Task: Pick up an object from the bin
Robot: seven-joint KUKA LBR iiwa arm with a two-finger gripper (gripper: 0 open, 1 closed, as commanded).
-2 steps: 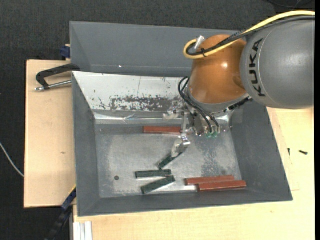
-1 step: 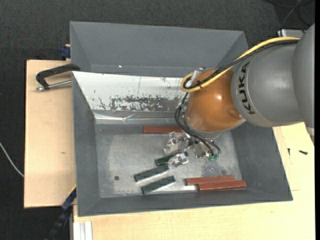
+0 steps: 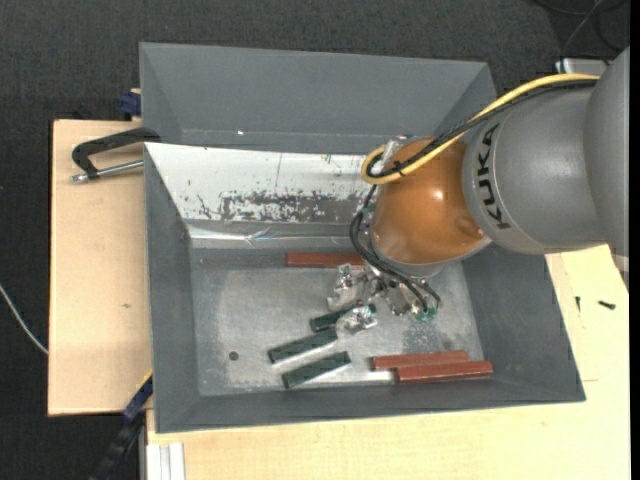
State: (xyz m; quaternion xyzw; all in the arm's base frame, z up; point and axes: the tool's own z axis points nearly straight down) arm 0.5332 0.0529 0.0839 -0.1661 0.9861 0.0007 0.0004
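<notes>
Short dark bar (image 3: 325, 320) flat at mid-floor of bin (image 3: 170, 298), just left of gripper (image 3: 358, 303) hanging low beside it; open or closed, cannot tell; nothing visibly held. Approach seemingly done; grasp and lift left

Grey bin (image 3: 165, 268), back wall flecked with dark specks. Front bar (image 3: 440, 368) red-brown (white at its left tip); back bar (image 3: 320, 260) the same. Two strips (image 3: 300, 348) dark green-black. Arm (image 3: 550, 168) grey, cover (image 3: 425, 218) orange, cable (image 3: 520, 93) yellow.
</notes>
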